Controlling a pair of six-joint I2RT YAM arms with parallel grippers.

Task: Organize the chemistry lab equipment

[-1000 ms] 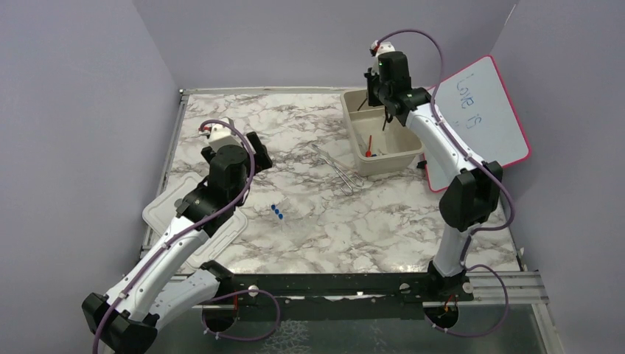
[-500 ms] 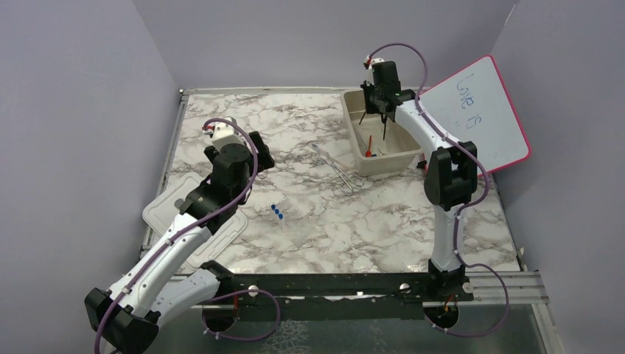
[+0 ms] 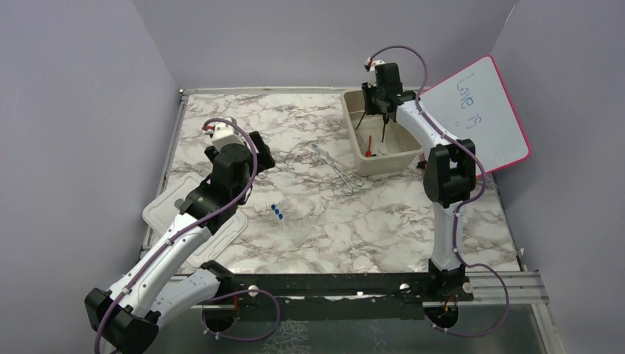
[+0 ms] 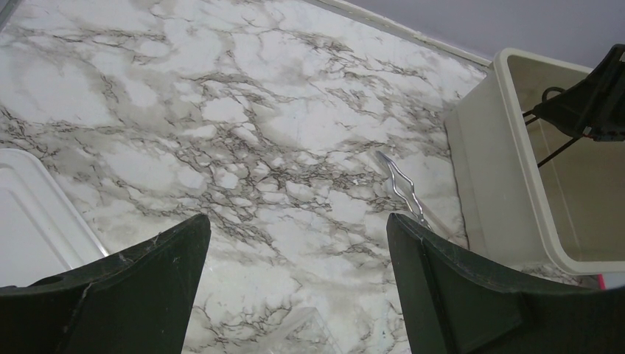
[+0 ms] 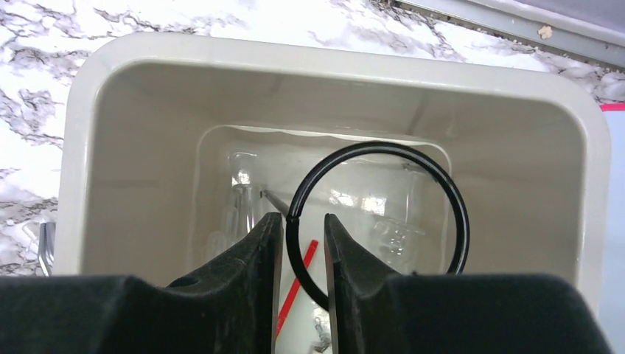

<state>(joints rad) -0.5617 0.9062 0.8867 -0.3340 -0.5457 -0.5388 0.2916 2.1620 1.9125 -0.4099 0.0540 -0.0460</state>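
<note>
The right gripper's (image 5: 304, 251) jaws stand slightly parted around the black wire ring (image 5: 377, 145) above the tub (image 5: 96, 110), with the red scoop (image 3: 368, 141) beneath. The left gripper (image 4: 295, 295) is spread wide; the clamp (image 4: 402, 193) ahead and the blue-capped tubes (image 3: 278, 212) below look unsorted.

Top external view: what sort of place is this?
Probably a staged robot test cell, not a working lab: plain purple walls box in a marble-patterned table, two robot arms are bolted at its near edge.
</note>
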